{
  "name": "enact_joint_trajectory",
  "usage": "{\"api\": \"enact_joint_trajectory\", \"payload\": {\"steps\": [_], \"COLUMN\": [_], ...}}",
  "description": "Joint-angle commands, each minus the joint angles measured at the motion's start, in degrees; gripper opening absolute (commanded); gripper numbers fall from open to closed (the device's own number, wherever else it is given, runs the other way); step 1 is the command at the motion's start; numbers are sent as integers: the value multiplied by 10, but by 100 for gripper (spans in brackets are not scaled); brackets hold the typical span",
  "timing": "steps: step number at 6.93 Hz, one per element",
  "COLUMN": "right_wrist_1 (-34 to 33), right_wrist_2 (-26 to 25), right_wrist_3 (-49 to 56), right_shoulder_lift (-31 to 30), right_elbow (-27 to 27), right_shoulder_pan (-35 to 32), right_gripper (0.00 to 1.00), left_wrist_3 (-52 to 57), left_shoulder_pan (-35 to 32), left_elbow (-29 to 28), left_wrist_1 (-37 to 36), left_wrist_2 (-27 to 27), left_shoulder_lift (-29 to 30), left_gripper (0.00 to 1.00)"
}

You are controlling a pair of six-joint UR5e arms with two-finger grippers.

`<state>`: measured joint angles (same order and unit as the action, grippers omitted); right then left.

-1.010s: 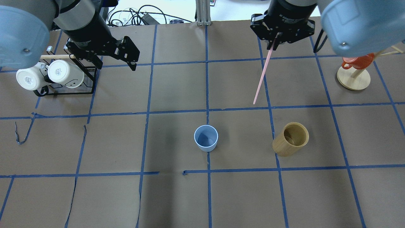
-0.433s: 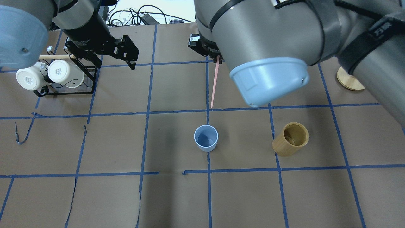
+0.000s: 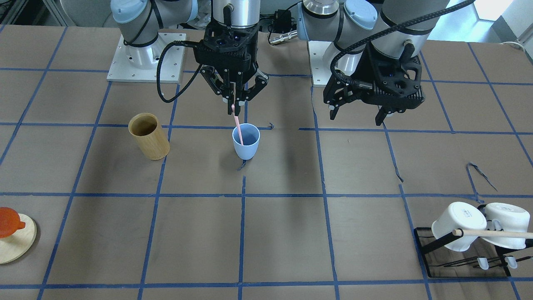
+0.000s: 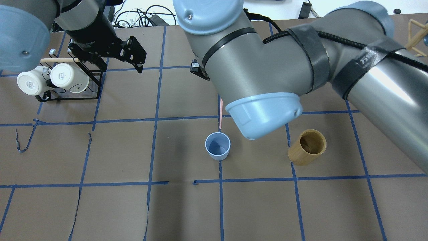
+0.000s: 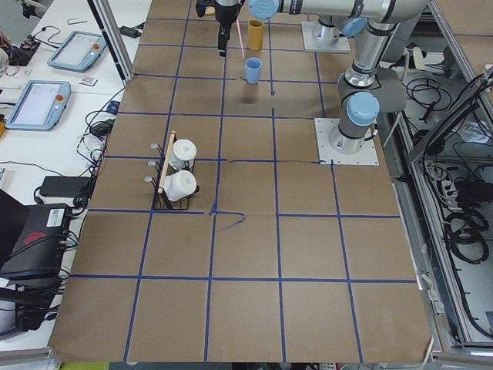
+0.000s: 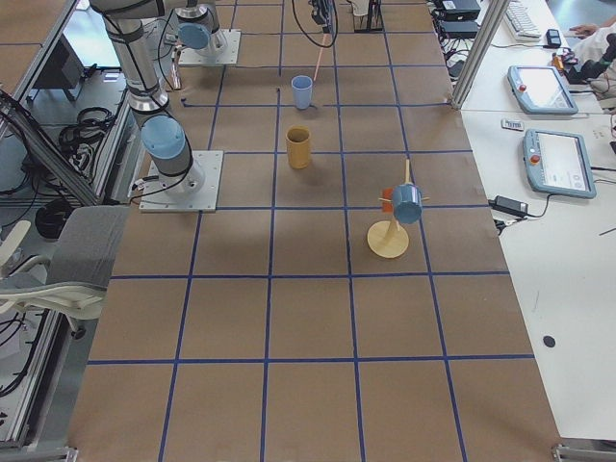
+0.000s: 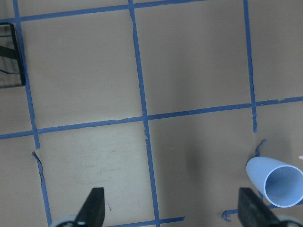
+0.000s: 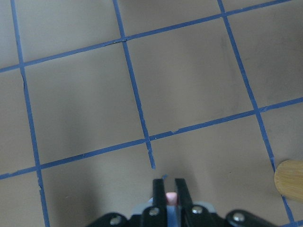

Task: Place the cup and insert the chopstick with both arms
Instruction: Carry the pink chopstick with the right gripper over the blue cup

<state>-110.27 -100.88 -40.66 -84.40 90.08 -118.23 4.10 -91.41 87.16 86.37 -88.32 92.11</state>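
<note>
Brown paper table [image 3: 283, 233], gridded in blue tape. At far left, seen from the front: a red cup [image 3: 7, 222] on a wooden stand [image 3: 18, 243], well apart from the work. Next, a bamboo cup [image 3: 148, 136], upright, near the action but touching nothing. Then the right gripper [image 3: 234, 103], pinched narrow on the top end of the chopstick [image 3: 237, 127], pink and hanging tilted, tip at the mouth of the blue cup [image 3: 246, 141]. Not inside the cup yet. Blue cup upright mid-table, apparently placed. Further right, the left gripper [image 3: 356, 117], spread wide and empty, hovering above the table. At far right, a black rack [image 3: 433, 246] with two white mugs [image 3: 458, 225] and a wooden rod [image 3: 495, 233].

Likely trouble: with that tilt, the tip catching the rim on the way down and tipping or shoving the light, unheld cup. Also, on release, a long stick leaning hard to one side and toppling the cup. Nothing between tip and cup. In the overhead view, though, much of the stick hidden behind the right arm [image 4: 267, 77].
</note>
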Motion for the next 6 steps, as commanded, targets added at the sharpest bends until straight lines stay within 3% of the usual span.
{"api": "enact_joint_trajectory", "payload": {"steps": [1,5,6], "right_wrist_1": [8,10,2], "right_wrist_2": [7,6,4], "right_wrist_3": [-2,-6,-6], "right_shoulder_lift": [-2,4,7], "right_elbow": [6,11,21], "right_shoulder_pan": [-3,-28,-28], "right_gripper": [17,21,34], "left_wrist_3": [-11,-11,-11], "left_shoulder_pan": [0,0,0], "left_elbow": [1,1,1], "left_wrist_1": [0,0,0], "left_wrist_2": [0,-1,0], "left_shoulder_lift": [-2,-2,-2], "left_gripper": [100,100,100]}}
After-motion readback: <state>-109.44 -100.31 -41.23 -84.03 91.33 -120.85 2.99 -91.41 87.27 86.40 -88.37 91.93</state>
